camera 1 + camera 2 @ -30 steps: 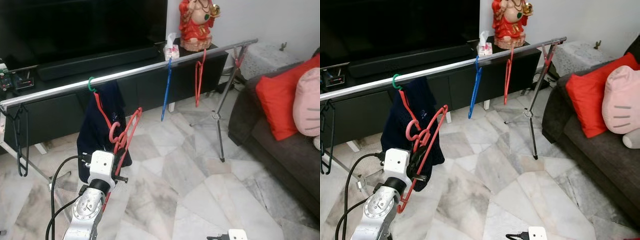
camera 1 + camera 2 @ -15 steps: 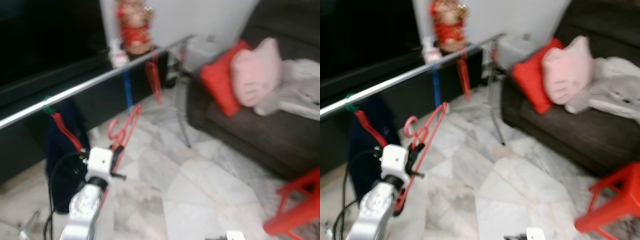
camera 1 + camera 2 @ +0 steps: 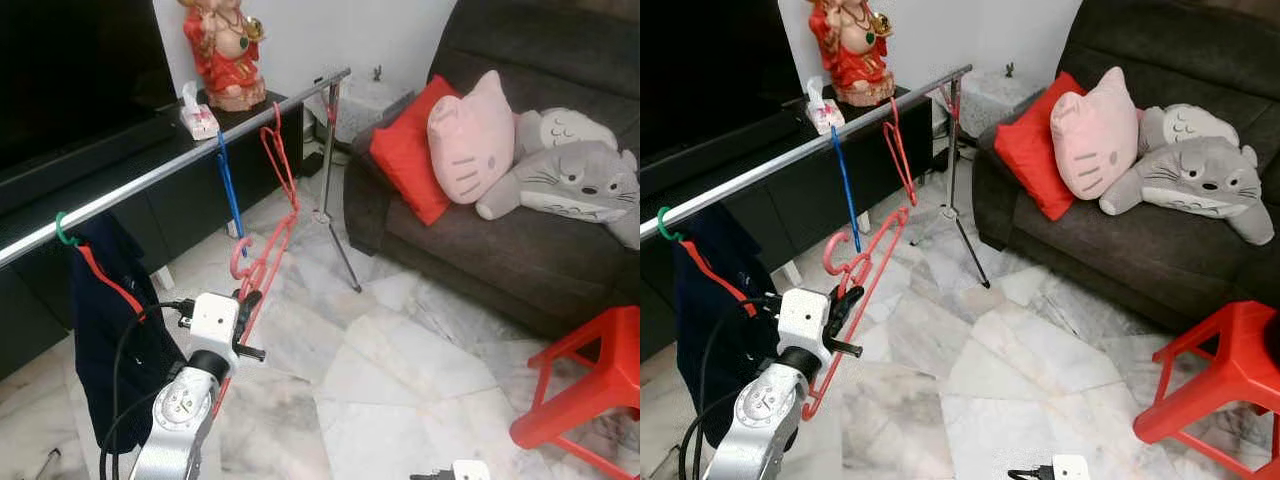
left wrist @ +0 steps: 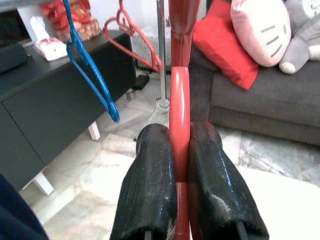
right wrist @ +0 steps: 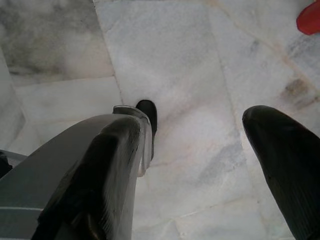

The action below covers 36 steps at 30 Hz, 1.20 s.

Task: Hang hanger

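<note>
The left pincer (image 4: pixel 181 150) is clamped on the red hanger (image 3: pixel 262 262), which stands below and in front of the silver rail (image 3: pixel 150 180) with its hook (image 3: pixel 240 262) uppermost and not yet on the bar. The right pincer (image 5: pixel 200 150) hangs idle above the marble floor (image 5: pixel 175 75), fingers apart. Recommendation: raise the hook above the rail in the free stretch between the blue hanger (image 3: pixel 228 182) and the dark garment (image 3: pixel 110 320), then lower until it seats before unclamping.
</note>
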Motion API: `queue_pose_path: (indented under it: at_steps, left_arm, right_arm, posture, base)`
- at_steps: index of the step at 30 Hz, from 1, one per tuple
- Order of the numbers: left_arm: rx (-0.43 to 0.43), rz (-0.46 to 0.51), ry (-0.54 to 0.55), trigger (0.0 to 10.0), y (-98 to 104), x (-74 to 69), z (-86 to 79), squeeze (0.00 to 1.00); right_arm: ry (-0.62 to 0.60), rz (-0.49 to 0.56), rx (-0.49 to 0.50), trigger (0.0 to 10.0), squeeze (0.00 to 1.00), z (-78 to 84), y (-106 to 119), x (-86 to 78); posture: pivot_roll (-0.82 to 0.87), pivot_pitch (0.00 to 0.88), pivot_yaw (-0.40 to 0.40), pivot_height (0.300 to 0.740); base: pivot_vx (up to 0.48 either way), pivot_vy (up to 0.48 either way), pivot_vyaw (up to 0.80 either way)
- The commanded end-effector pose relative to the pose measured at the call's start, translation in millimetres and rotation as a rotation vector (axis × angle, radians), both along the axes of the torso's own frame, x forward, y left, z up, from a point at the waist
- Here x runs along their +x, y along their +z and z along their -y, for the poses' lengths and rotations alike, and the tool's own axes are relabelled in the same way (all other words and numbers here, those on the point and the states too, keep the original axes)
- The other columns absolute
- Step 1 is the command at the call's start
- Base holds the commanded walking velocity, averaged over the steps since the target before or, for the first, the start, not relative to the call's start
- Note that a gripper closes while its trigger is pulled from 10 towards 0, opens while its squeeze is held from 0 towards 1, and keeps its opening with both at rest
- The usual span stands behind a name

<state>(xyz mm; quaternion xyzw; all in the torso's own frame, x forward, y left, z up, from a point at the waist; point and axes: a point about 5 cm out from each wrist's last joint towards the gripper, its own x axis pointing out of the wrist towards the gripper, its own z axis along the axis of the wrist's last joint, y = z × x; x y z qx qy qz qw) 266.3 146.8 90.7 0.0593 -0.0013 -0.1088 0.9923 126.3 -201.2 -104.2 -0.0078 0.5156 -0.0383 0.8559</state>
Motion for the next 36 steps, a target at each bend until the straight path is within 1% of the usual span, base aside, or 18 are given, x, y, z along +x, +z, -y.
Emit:
queue_pose_path:
  at_steps: [1,6,8,9,10,13,14,17,22,24,27,28,32,36]
  left_arm:
    - [0.010,0.019,0.002,10.0,6.4,1.2,0.7,0.00]
    - [-0.018,0.050,0.084,10.0,8.3,-1.1,-11.9,0.00]
    - [-0.034,0.055,0.154,10.0,5.1,-3.0,-23.3,0.00]
    - [-0.048,0.070,0.200,10.0,6.4,-4.8,-32.1,0.00]
    - [-0.036,0.077,0.207,10.0,7.8,-5.0,-33.4,0.00]
    - [-0.019,0.080,0.220,10.0,9.0,-4.7,-34.5,0.00]
    - [0.013,0.058,0.258,10.0,7.6,-2.6,-37.1,0.00]
    - [0.044,0.010,0.312,10.0,1.0,0.6,-40.6,0.00]
    - [0.074,-0.035,0.325,10.0,-3.2,4.8,-40.2,0.00]
    - [0.073,-0.036,0.328,10.0,-3.1,5.3,-40.8,0.00]
    - [0.077,-0.026,0.337,10.0,0.8,8.4,-42.2,0.00]
    - [0.083,-0.026,0.345,10.0,2.3,10.4,-42.4,0.00]
    - [0.092,-0.027,0.363,10.0,3.5,13.2,-42.5,0.00]
    - [0.091,-0.033,0.361,10.0,3.4,14.0,-41.6,0.00]
  right_arm:
    - [0.004,0.010,-0.003,10.0,0.00,0.8,0.8,1.7]
    - [0.026,0.010,-0.012,10.0,0.00,0.8,1.1,2.4]
    - [0.033,0.008,-0.015,10.0,0.00,0.7,1.1,2.7]
    - [0.031,0.008,-0.013,10.0,0.00,0.7,1.1,2.6]
    - [0.032,0.008,-0.013,10.0,0.00,0.7,1.1,2.6]
    - [0.032,0.008,-0.014,10.0,0.00,0.9,1.1,2.7]
    - [0.031,0.006,-0.016,10.0,0.00,1.2,1.1,2.6]
    - [0.036,0.004,-0.019,10.0,0.00,1.3,1.1,2.5]
    - [0.053,-0.004,-0.031,10.0,0.00,1.6,0.9,2.3]
    - [0.053,-0.005,-0.032,10.0,0.00,1.7,0.9,2.2]
    - [0.074,-0.011,-0.045,10.0,0.00,2.0,0.9,2.2]
    - [0.100,-0.017,-0.057,10.0,0.00,2.0,0.9,2.6]
    - [0.115,-0.019,-0.067,10.0,0.00,2.0,1.0,2.7]
    - [0.111,-0.019,-0.069,10.0,0.00,2.0,0.9,2.5]
  posture:
    - [-0.05,0.000,-0.013,0.740]
    - [-0.05,0.000,-0.012,0.740]
    - [-0.05,0.000,-0.013,0.740]
    - [-0.05,0.000,-0.013,0.740]
    - [-0.05,0.000,-0.013,0.740]
    - [-0.05,0.000,-0.014,0.740]
    - [-0.05,0.000,-0.014,0.740]
    - [-0.05,0.000,-0.015,0.740]
    - [-0.05,0.000,-0.015,0.740]
    - [-0.05,0.000,-0.014,0.740]
    - [-0.05,0.000,-0.012,0.740]
    - [-0.05,0.000,-0.012,0.740]
    - [-0.05,0.000,-0.010,0.740]
    - [-0.06,0.000,-0.008,0.740]
  base:
    - [0.000,0.000,0.00]
    - [0.000,0.000,0.00]
    - [0.000,0.000,0.00]
    - [0.000,0.000,0.00]
    - [0.000,0.000,0.00]
    - [0.000,0.000,0.00]
    - [0.000,0.000,0.00]
    - [0.000,0.000,0.00]
    - [0.000,0.000,0.00]
    - [0.000,0.000,0.00]
    - [0.242,0.000,0.00]
    - [0.262,0.000,0.00]
    - [0.267,0.000,0.00]
    - [0.287,0.000,0.43]
